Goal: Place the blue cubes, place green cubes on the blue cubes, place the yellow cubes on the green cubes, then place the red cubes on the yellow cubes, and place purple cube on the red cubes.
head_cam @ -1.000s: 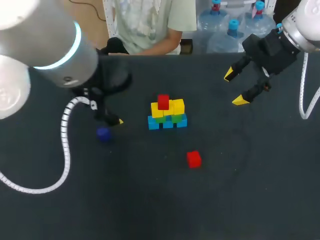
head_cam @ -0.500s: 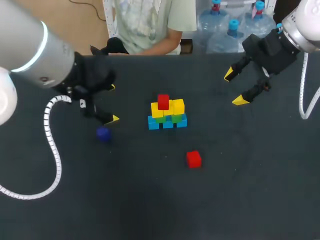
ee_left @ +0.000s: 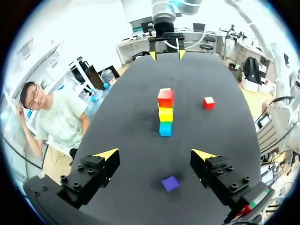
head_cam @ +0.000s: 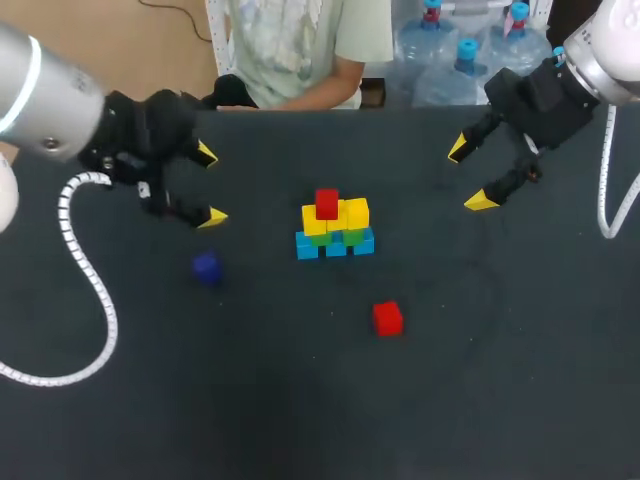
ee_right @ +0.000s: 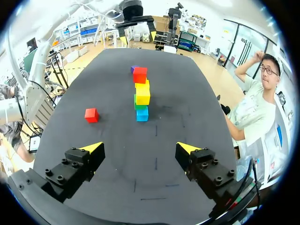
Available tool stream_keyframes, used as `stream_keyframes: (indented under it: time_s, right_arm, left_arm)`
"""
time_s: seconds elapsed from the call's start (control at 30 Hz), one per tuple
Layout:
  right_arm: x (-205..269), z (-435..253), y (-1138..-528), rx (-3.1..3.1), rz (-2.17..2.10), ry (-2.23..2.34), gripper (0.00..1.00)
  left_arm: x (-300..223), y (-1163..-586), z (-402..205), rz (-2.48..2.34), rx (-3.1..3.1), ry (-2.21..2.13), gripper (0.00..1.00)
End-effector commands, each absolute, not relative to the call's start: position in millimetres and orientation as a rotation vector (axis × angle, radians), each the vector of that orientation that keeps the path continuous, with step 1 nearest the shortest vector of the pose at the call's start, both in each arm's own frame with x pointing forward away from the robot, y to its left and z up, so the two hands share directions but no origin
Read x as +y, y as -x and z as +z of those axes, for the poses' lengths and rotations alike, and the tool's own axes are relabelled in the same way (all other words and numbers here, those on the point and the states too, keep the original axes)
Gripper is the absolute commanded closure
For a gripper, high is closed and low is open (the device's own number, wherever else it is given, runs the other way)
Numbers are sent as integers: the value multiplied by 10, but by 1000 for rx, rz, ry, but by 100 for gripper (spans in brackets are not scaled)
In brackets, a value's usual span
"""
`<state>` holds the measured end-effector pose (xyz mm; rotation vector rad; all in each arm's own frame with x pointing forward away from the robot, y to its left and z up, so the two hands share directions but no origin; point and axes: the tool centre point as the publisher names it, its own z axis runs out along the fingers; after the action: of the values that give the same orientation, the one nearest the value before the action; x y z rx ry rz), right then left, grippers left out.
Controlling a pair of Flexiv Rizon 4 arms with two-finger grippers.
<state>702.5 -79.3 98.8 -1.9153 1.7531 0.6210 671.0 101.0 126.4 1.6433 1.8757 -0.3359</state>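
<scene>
Left gripper (head_cam: 210,185) and right gripper (head_cam: 470,175) are hanging wide open, gripping nothing, on opposite sides of the blue-green-yellow-red cube stack (head_cam: 335,228).

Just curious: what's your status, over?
Left claw and right claw open, empty. Stack topped by one red cube; second red cube, purple cube loose. Nothing blocking.
</scene>
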Motion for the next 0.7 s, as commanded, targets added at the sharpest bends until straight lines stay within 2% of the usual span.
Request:
stream_keyframes:
  time_s: [0.03,0.37,0.7]
  right_arm:
    - [-793,987,-7024,1751,621,1915,0]
    - [-793,987,-7024,1751,621,1915,0]
    - [-793,987,-7024,1751,621,1915,0]
  left_arm:
    - [988,-6731,1254,-385,1843,-1681,0]
    - [847,-6919,1026,-473,1840,-1674,0]
    - [889,-6792,1028,-390,1910,-1670,0]
